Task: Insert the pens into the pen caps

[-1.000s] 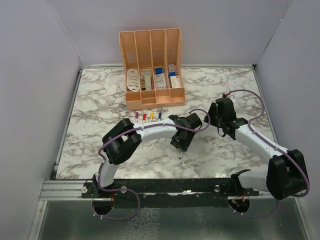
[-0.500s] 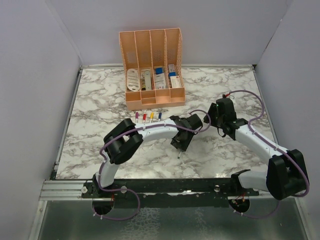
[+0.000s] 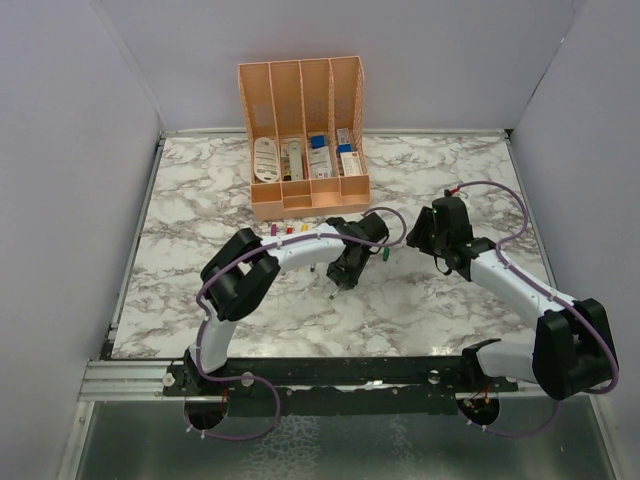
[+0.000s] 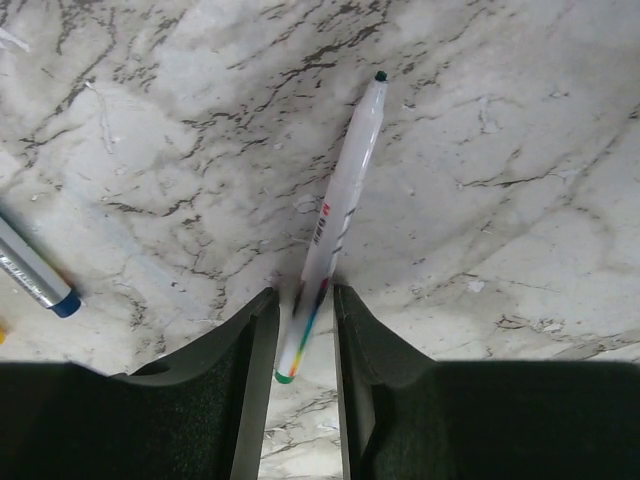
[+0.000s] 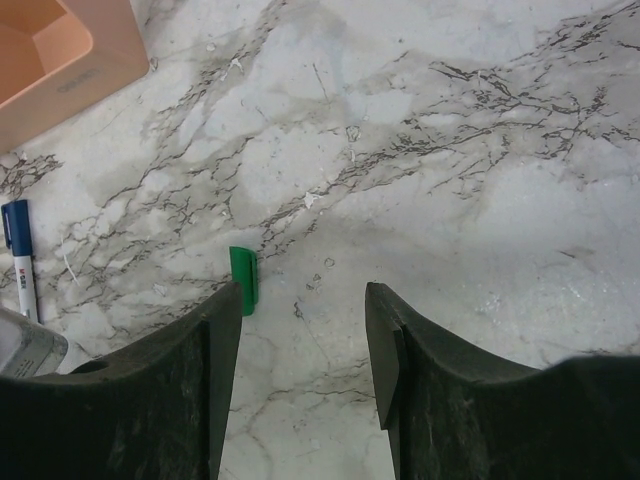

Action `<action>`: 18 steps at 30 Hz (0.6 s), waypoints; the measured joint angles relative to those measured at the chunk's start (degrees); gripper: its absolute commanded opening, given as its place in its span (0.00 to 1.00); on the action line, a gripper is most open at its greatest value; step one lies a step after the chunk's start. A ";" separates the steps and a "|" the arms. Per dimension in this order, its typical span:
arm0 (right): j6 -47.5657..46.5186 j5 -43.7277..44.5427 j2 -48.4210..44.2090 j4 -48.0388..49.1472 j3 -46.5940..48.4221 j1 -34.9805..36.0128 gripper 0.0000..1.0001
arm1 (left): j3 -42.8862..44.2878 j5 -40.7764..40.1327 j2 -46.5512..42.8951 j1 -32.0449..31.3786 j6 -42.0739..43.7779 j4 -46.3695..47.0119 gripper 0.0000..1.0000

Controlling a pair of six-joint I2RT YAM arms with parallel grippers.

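My left gripper is closing on a slim grey-white pen with a green tip. The pen lies flat on the marble, and its tip shows in the top view. The green cap lies on the table between the two grippers. In the right wrist view the green cap lies flat just by my left fingertip. My right gripper is open and empty above the table. Other capped pens lie in a row before the organiser, one with a blue cap.
The peach organiser with boxes and cards stands at the back centre; its corner shows in the right wrist view. White walls close in the marble table on three sides.
My left gripper has moved left and back towards the row of pens, closing on the green-tipped pen. The green cap now shows uncovered on the table. The right arm has hardly moved.
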 measured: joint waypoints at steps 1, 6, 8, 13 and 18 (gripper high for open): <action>0.04 -0.17 0.00 0.07 -0.04 0.00 0.52 | 0.04 -0.04 0.00 0.31 0.26 -0.28 0.29; 0.33 -0.83 -0.02 0.44 -0.07 0.00 0.52 | 1.11 -0.28 0.63 0.90 2.36 -2.12 0.26; 0.39 -0.94 -0.02 0.55 -0.09 0.00 0.52 | 1.77 -0.26 1.07 0.90 3.45 -2.80 0.26; 0.39 -1.05 -0.02 0.74 -0.09 0.00 0.52 | 2.47 -0.26 1.53 0.90 5.88 -3.63 0.12; 0.42 -1.22 -0.02 0.76 -0.09 0.00 0.52 | 4.11 -0.17 2.84 0.83 8.37 -5.35 0.00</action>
